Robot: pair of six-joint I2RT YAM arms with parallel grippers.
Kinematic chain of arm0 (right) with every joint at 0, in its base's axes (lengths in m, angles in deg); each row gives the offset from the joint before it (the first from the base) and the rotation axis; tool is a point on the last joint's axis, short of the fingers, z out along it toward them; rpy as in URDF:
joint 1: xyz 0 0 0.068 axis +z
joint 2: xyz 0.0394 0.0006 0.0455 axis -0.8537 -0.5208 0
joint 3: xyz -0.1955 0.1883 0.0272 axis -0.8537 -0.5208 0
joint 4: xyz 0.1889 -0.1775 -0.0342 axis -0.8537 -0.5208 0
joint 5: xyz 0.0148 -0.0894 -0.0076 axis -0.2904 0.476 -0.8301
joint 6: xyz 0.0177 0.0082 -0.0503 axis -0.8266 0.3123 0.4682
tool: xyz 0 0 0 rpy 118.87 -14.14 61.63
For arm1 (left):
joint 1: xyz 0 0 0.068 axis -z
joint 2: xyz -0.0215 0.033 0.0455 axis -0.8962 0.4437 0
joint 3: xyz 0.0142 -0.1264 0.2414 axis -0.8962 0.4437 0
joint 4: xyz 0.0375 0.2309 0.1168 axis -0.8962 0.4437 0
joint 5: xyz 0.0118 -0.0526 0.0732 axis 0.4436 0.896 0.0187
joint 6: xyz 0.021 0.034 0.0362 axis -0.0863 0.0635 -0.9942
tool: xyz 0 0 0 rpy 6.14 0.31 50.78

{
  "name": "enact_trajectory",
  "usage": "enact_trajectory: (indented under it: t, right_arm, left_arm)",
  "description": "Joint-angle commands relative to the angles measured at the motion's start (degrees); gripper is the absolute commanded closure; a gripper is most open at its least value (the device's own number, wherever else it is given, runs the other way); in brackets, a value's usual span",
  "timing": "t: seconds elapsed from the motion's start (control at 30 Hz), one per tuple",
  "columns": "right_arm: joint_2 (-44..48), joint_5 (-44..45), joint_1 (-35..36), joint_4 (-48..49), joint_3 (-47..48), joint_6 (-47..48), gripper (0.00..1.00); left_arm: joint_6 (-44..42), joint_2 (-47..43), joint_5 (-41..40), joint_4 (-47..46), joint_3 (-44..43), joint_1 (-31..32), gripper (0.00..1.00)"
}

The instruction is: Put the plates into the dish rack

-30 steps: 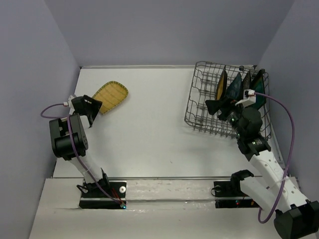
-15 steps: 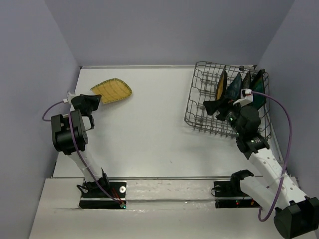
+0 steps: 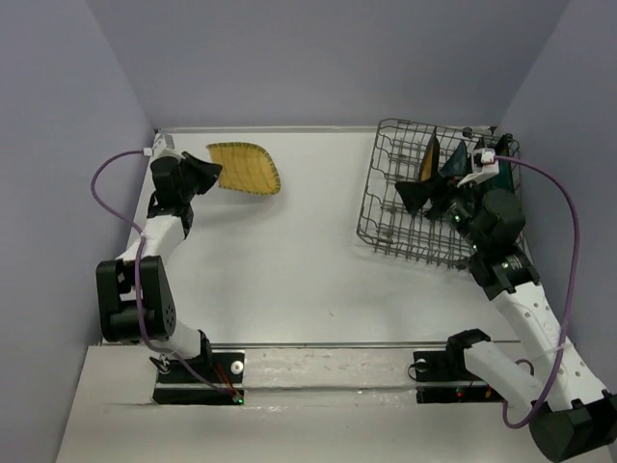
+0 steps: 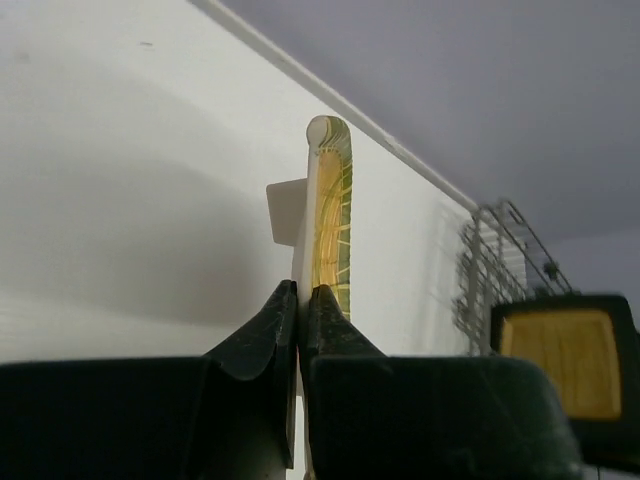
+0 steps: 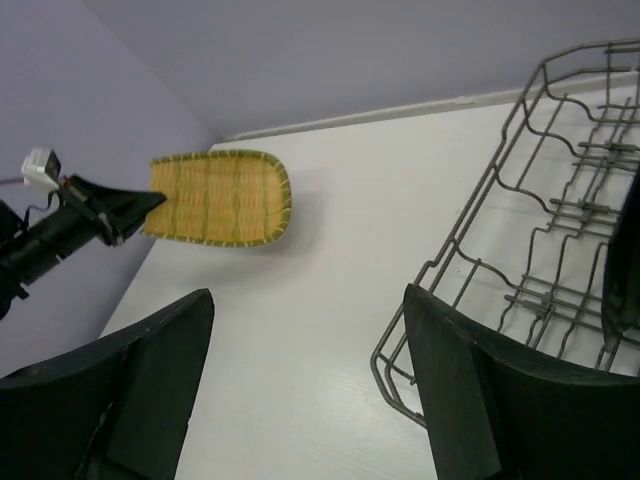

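Observation:
My left gripper (image 3: 204, 175) is shut on the rim of the yellow-tan gridded plate (image 3: 246, 168), which it holds out over the table's back left. In the left wrist view that plate (image 4: 331, 205) stands edge-on, pinched between the jaws of the left gripper (image 4: 300, 292). The dish rack (image 3: 386, 198) stands at the back right. In it an amber plate (image 3: 428, 166) and dark plates (image 3: 455, 162) stand upright. My right gripper (image 3: 410, 196) hovers open and empty over the rack's left part. Between its fingers (image 5: 160, 360) I see the yellow plate (image 5: 215, 198) and the rack's near corner (image 5: 440, 270).
Purple-grey walls close the table (image 3: 289, 260) in at the back and on both sides. A cable (image 3: 111, 174) loops off the left wrist, and another (image 3: 564, 222) arcs beside the rack on the right. The arm bases sit at the near edge.
My left gripper has closed on the yellow plate, lifted it and swung it back and to the right as the arm stretched out. My right gripper rose slightly over the rack.

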Motion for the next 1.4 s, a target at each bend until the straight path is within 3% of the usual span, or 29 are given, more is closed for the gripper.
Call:
enact_trajectory:
  t: [0.0, 0.1, 0.13, 0.17, 0.27, 0.3, 0.37, 0.4, 0.43, 0.53, 0.6, 0.8, 0.97, 1.07, 1.2, 1.37]
  right_arm:
    - [-6.49, -18.43, 0.2, -1.77, 6.58, 5.52, 0.24]
    - [-12.39, -29.29, 0.2, -3.71, 11.59, 8.87, 0.41]
    - [-13.54, -30.52, 0.2, -4.32, 12.73, 9.74, 0.62]
    - [-14.68, -31.32, 0.2, -6.67, 15.61, 11.49, 0.71]
    - [-17.59, -33.34, 0.2, -7.84, 18.62, 14.22, 0.9]
    - [-18.11, -33.78, 0.2, -8.71, 20.54, 14.76, 0.91]
    - [-19.26, -35.1, 0.2, -9.16, 22.14, 16.68, 0.78]
    - [-19.61, -35.28, 0.2, -9.16, 22.76, 17.13, 0.66]
    - [-20.92, -35.8, 0.2, -9.25, 24.24, 17.57, 0.42]
    - [-24.08, -42.2, 0.2, -12.22, 28.89, 19.76, 0.24]
    - [-26.46, -45.56, 1.07, -14.68, 30.84, 22.65, 0.17]
    - [-27.17, -45.3, 2.22, -16.8, 32.34, 27.07, 0.11]
    - [-28.75, -45.57, 8.44, -20.84, 33.75, 31.45, 0.1]
    - [-30.25, -38.65, 12.67, -24.53, 34.36, 34.53, 0.1]
    - [-30.77, -37.13, 12.68, -24.54, 32.43, 34.98, 0.1]
    - [-30.6, -40.2, 13.91, -24.63, 30.94, 35.15, 0.25]
  left_arm:
    - [-8.1, -10.51, 6.96, 8.08, -7.94, 9.28, 0.94]
    - [-9.43, -13.25, 13.2, 12.24, -9.53, 11.15, 0.94]
    - [-9.78, -13.86, 16.44, 12.86, -9.44, 11.33, 0.94]
    - [-10.22, -15.09, 17.86, 14.52, -9.53, 11.5, 0.94]
    - [-12.86, -17.89, 22.7, 17.25, -9.27, 12.91, 0.94]
    - [-13.3, -19.04, 23.58, 17.61, -8.83, 13.52, 0.94]
    - [-15.14, -21.67, 25.6, 19.01, -8.12, 15.8, 0.94]
    - [-15.93, -22.39, 26.22, 19.54, -8.03, 16.68, 0.94]
    - [-17.59, -23.09, 26.92, 20.33, -8.03, 18.61, 0.94]
    - [-20.06, -24.68, 30.25, 22.62, -8.47, 22.3, 0.94]
    - [-21.64, -25.29, 32.71, 23.93, -9.08, 25.2, 0.94]
    - [-24.38, -26.17, 34.22, 26.66, -10.93, 30.14, 0.94]
    - [-25.34, -23.98, 33.79, 27.72, -13.12, 34.44, 0.94]
    - [-25.52, -23.01, 33.7, 28.15, -14.36, 36.2, 0.94]
    - [-26.66, -23.36, 33.35, 29.12, -15.85, 37.78, 0.94]
    - [-29.12, -22.48, 32.03, 33.51, -18.75, 38.31, 0.94]
